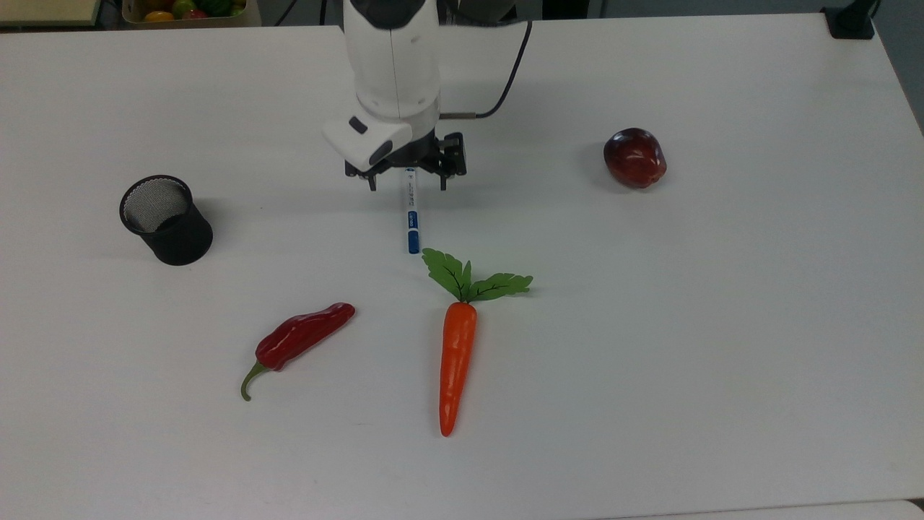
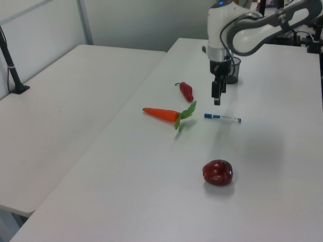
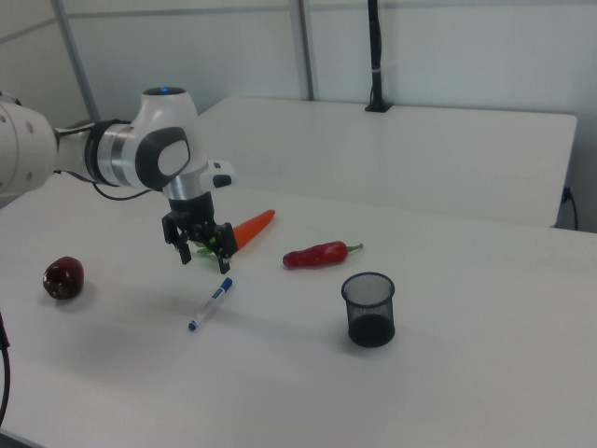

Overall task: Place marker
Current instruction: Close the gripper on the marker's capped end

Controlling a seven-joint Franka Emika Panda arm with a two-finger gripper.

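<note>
The marker (image 1: pixel 412 224) lies flat on the white table (image 1: pixel 722 325), a slim white pen with its blue cap pointing toward the carrot leaves. It also shows in the left view as the marker (image 2: pixel 222 118) and in the right view as the marker (image 3: pixel 209 304). My gripper (image 1: pixel 407 184) hangs open above the marker's small blue tip end, one finger on each side in the top view. The gripper (image 3: pixel 205 259) is clearly off the table and holds nothing. In the left view the gripper (image 2: pixel 217 98) points straight down.
A black mesh cup (image 1: pixel 166 220) stands at the top view's left. A red chili pepper (image 1: pixel 299 339) and a carrot (image 1: pixel 456 361) lie nearer the front edge. A dark red apple (image 1: pixel 635 157) sits to the right. A crate of fruit (image 1: pixel 184 9) stands beyond the far edge.
</note>
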